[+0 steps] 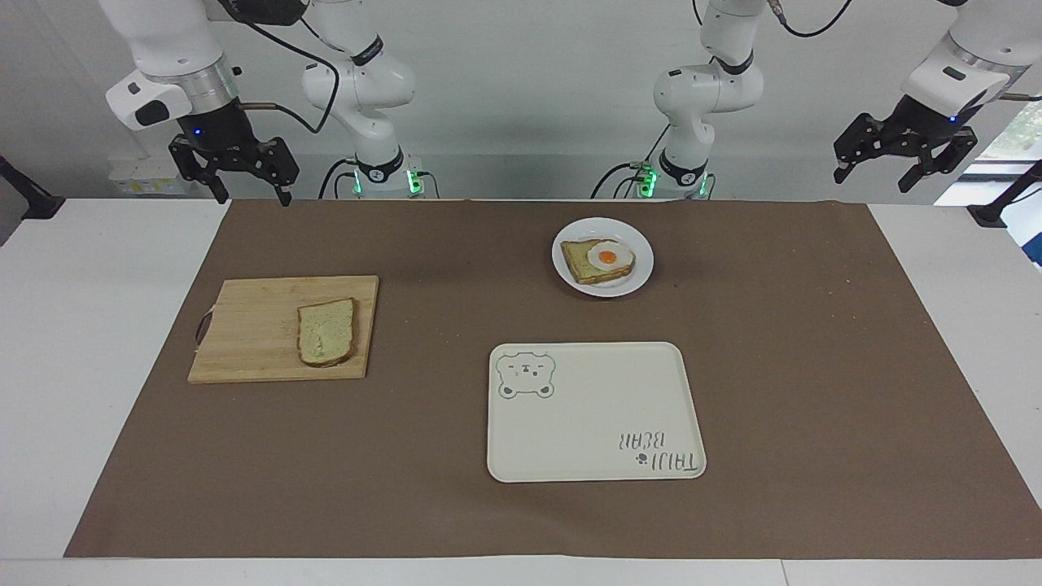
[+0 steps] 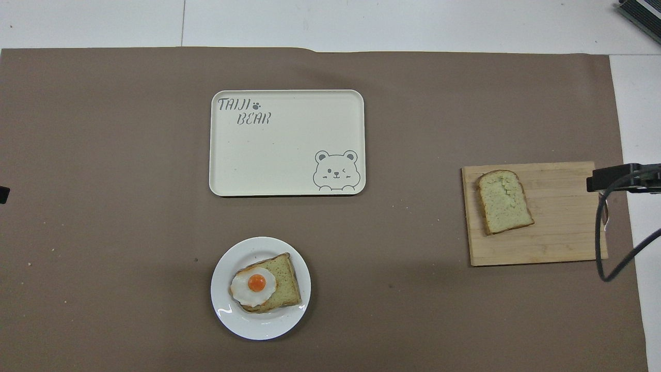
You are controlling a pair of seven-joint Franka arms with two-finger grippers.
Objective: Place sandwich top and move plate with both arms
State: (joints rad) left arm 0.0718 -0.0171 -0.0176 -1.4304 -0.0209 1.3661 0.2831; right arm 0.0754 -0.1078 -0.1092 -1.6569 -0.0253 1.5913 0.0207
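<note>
**Inspector:** Landmark is the cream tray (image 1: 595, 411) with the bear drawing, lying on the brown mat (image 1: 814, 366) that covers the counter (image 1: 98, 325). Where is the plate?

**Assistant:** The white plate (image 1: 642, 271) sits nearer to the robots than the tray, apart from it. It carries a bread slice (image 1: 584, 260) with a fried egg (image 1: 610, 257) on top.

**Inspector:** And the sandwich top?

**Assistant:** The sandwich top (image 1: 327, 331) lies flat on a wooden cutting board (image 1: 252, 338), well apart from the tray, toward the right arm's end of the counter. It rests on the part of the board closest to the tray.

**Inspector:** Condition of the fingers?

**Assistant:** The right gripper (image 1: 251, 195) hangs raised above the counter's edge at the right arm's end, well apart from the tray; its fingers are spread wide and hold nothing. The left gripper (image 1: 873, 179) waits raised off the left arm's end of the counter, likewise spread wide and holding nothing. Neither touches any item.
</note>
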